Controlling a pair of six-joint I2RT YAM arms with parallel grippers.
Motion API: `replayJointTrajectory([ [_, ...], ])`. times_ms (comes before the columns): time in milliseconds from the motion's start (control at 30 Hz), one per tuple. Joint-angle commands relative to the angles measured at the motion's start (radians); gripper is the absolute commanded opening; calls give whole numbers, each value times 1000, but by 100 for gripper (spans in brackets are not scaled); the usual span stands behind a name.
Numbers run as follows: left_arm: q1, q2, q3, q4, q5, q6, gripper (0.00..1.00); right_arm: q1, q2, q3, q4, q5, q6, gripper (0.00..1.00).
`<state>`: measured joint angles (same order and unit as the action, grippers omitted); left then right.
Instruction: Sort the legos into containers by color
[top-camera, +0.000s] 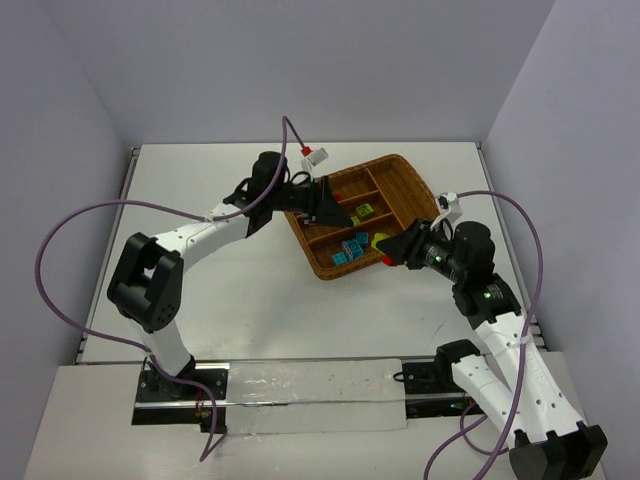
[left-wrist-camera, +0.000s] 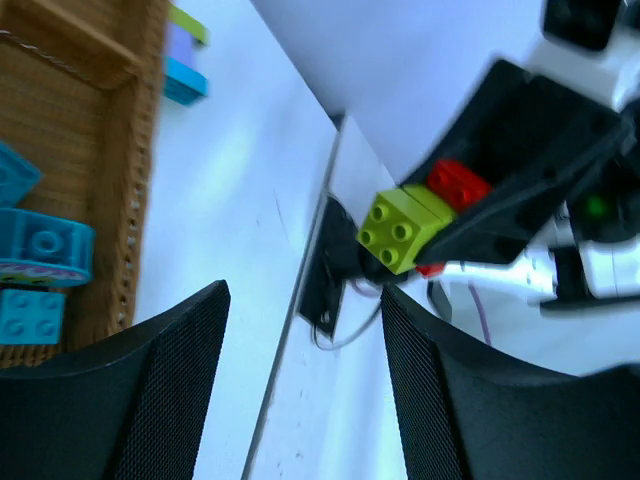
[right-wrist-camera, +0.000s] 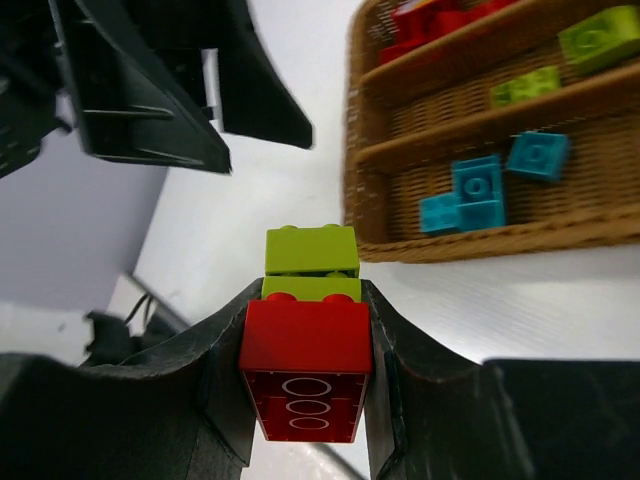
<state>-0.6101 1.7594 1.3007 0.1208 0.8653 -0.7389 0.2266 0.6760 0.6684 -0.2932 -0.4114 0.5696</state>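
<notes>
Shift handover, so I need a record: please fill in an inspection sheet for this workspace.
Surface: white tabletop.
Job's things: brown woven wicker tray holds red bricks, yellow-green bricks and cyan bricks, each colour in its own slot.
Clutter: nothing seen.
Grippers: left gripper open, empty; right gripper shut on a red and yellow-green brick stack.
Cables: purple cables loop from both arms.
Surroundings: plain pale walls.

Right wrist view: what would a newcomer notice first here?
The right gripper clamps a red brick with a green brick stuck on its front, just outside the tray. The left gripper faces that stack, jaws open and empty. In the tray, cyan bricks fill the slot nearest this camera, with green ones in the next and red ones in the farthest.
</notes>
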Motion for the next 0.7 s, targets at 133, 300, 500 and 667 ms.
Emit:
replayJointTrajectory([
  [133,1,-187,65,-354,209,469,63,-7,42,9,199,-332,47,0],
  [300,0,-268,67,-536,6,674,62,-10,114,52,160,-379,78,0],
  [500,-7,-362,-87,-411,-94,655,60,-16,212,134,51,-389,114,0],
  [667,-93,-483,-277,-189,-268,689,62,-15,286,175,32,-467,159,0],
])
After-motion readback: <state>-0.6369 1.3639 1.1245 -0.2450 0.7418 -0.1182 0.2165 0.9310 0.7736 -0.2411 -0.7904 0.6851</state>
